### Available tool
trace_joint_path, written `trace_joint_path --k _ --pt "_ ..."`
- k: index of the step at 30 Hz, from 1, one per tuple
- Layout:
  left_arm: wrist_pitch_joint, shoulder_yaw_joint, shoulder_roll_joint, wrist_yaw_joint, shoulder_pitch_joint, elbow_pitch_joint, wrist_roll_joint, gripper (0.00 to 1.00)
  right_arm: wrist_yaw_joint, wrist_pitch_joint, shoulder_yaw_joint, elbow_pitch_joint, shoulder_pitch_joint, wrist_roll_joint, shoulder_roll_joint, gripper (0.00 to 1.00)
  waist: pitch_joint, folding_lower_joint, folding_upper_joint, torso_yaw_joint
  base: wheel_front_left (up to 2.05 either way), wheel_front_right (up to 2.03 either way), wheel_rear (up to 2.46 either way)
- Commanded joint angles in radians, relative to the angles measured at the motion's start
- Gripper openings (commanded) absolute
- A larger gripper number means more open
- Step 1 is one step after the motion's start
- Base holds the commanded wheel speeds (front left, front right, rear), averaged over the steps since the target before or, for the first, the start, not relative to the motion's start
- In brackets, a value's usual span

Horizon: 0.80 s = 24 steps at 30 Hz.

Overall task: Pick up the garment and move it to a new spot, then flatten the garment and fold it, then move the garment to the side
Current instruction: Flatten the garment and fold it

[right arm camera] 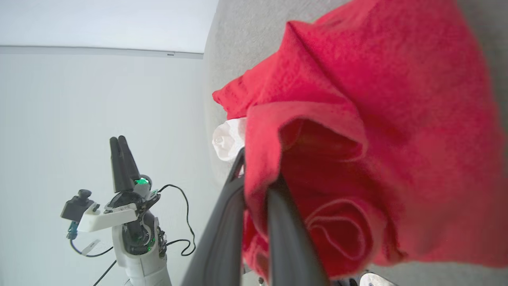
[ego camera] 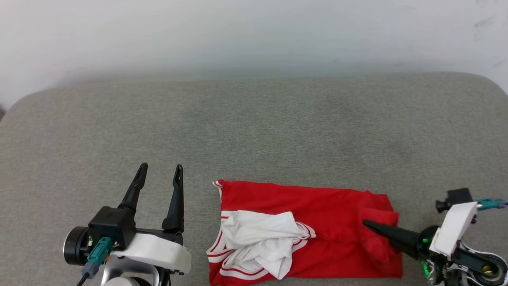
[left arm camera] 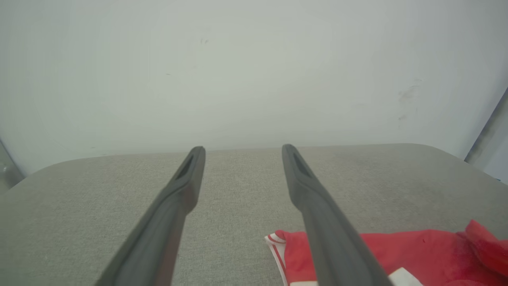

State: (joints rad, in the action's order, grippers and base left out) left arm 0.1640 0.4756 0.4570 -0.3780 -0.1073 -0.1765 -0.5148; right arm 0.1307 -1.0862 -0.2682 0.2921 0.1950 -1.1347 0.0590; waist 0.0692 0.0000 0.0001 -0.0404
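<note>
The right gripper (ego camera: 369, 224) is clamped on a raised fold at the right edge of the red jersey T-shirt with white sleeves (ego camera: 329, 214), which lies crumpled near the front of the grey fabric-covered surface (ego camera: 254, 127). This hold suits lifting. The left gripper (ego camera: 160, 172) hovers with its fingers apart just beside the shirt's left edge, free to assist.

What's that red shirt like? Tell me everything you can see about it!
The garment is a soft-looking red shirt with a white sleeve edged in red-and-white stripes. It lies rumpled and partly folded on the near edge of the grey fabric surface, the sleeve bunched on top at its left end. At its right end the right gripper pinches a raised fold of red cloth.
</note>
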Motion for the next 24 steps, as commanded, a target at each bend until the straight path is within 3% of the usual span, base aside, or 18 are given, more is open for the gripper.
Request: trace_joint_path --k 1,8,12,16,17,18,24 --pt "-0.002 0.003 -0.004 0.003 -0.007 0.002 -0.003 1.00 0.000 -0.013 0.024 0.010 0.013 -0.056 -0.009 0.00 -0.002 0.0000 -0.0001 0.018 0.00 0.00 0.00" --pt "-0.008 0.020 -0.013 0.013 -0.036 0.004 0.003 1.00 0.000 0.121 0.303 0.076 0.063 -0.263 -0.009 0.00 0.018 0.0000 -0.0001 0.085 0.00 0.00 0.00" --pt "-0.006 0.029 -0.025 0.018 -0.056 0.010 0.004 1.00 0.000 0.236 0.455 0.090 0.106 -0.315 -0.009 0.00 0.041 0.0000 -0.0001 0.123 0.00 0.00 0.00" --pt "-0.001 0.035 -0.036 0.022 -0.068 0.016 0.004 1.00 0.000 0.314 0.537 0.127 0.137 -0.291 -0.009 0.01 0.058 0.0000 -0.0001 0.144 0.00 0.00 0.00" --pt "0.001 0.037 -0.039 0.022 -0.070 0.018 0.004 1.00 0.000 0.337 0.559 0.137 0.150 -0.284 -0.009 0.26 0.063 0.0000 -0.0001 0.149 0.00 0.00 0.00" --pt "0.002 0.037 -0.041 0.022 -0.071 0.023 0.004 1.00 0.000 0.358 0.579 0.145 0.162 -0.282 -0.009 1.00 0.065 0.0000 -0.0001 0.152 0.00 0.00 0.00" --pt "0.016 0.036 -0.047 0.019 -0.074 0.036 -0.002 1.00 0.000 0.440 0.665 0.154 0.205 -0.278 -0.009 1.00 0.075 0.0000 -0.0001 0.152 0.00 0.00 0.00"
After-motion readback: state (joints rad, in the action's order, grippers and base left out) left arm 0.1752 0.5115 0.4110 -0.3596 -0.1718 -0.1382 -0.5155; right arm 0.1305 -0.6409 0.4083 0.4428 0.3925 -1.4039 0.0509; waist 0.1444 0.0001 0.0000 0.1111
